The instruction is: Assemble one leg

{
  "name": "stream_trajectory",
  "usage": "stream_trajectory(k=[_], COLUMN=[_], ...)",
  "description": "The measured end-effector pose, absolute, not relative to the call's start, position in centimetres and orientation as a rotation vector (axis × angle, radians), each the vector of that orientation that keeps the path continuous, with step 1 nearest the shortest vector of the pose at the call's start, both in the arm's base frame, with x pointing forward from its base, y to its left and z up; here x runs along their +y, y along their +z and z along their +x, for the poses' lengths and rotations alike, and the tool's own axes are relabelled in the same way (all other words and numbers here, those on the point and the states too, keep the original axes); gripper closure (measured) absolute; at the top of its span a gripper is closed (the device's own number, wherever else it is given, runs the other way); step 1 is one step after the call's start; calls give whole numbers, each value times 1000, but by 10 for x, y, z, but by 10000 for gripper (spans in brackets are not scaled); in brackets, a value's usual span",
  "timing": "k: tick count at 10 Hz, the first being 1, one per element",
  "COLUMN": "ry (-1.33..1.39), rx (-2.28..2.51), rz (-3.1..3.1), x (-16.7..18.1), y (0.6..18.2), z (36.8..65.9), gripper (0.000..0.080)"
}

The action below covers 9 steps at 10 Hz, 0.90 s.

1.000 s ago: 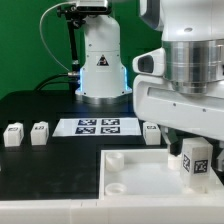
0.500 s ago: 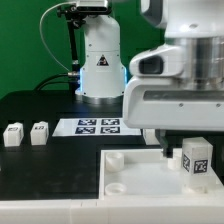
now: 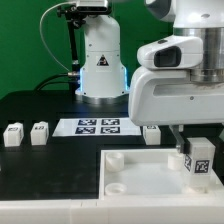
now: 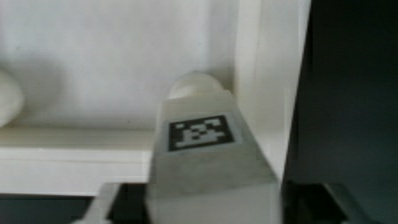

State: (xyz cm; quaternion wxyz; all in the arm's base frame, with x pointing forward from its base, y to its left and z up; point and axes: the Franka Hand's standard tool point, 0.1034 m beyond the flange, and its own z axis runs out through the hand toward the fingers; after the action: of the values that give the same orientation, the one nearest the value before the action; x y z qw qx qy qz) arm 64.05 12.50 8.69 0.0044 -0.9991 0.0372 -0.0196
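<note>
My gripper [image 3: 198,147] is closing on a leg [image 3: 200,159], a small white block with a square tag on its face. The leg stands upright at the right side of the large white tray [image 3: 130,172]. In the wrist view the leg [image 4: 210,140] sits between my dark fingers [image 4: 135,200], close to the tray's raised rim [image 4: 267,90]. I cannot tell whether the leg's lower end touches the tray. Three more legs stand on the black table: two at the exterior view's left [image 3: 13,134] [image 3: 39,131] and one by the tray's far edge [image 3: 151,133].
The marker board [image 3: 100,126] lies flat on the table behind the tray. The arm's white base [image 3: 100,65] stands at the back. The tray has round corner sockets [image 3: 116,159]. My arm's white body [image 3: 180,85] hides the right part of the scene.
My wrist has swung back toward the exterior view's right and risen slightly. The leg between my fingers has stayed in place. The leg by the tray's far edge still shows.
</note>
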Motion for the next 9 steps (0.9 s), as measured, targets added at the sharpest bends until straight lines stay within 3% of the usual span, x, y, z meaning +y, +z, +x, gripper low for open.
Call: stream_trajectory(k=[6, 9], ry=[-36, -19], rx=[1565, 2002], rz=[-2675, -2360], x=[118, 118], y=[85, 84], z=[642, 641], gripper=[502, 502])
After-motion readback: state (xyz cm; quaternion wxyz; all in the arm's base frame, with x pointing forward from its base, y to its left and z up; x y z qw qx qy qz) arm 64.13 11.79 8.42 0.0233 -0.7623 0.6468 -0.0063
